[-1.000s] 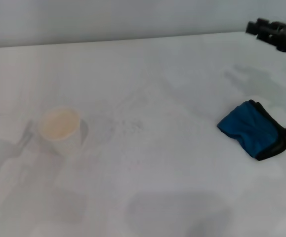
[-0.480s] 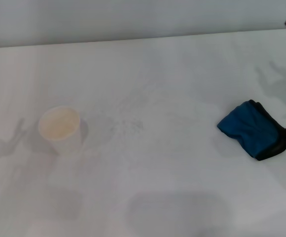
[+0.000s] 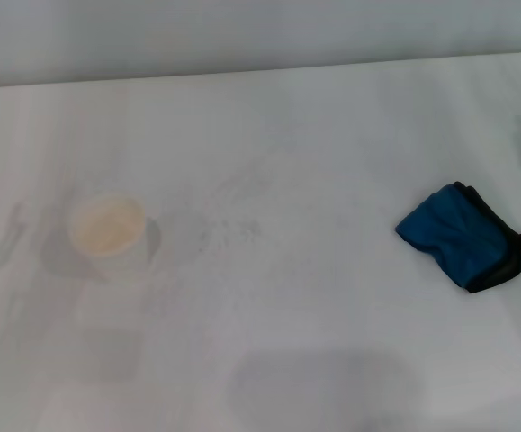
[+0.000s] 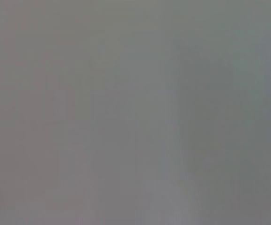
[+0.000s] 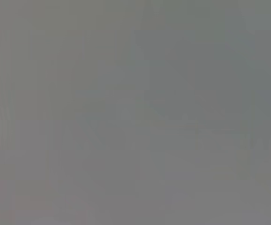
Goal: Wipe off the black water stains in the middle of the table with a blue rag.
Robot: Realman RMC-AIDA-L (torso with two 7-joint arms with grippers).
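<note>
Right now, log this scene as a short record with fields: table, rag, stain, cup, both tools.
table: white tabletop, seen in the head view
blue rag: rumpled blue rag with black edging, lying flat on the robot's right side, nothing touching it
stain: no dark patch visible; only faint grey speckled marks near the middle
cup: pale paper cup, upright, on the robot's left, apart from the rag
left tool: not in view
right tool: not in view
wrist views: plain grey, nothing to make out
</note>
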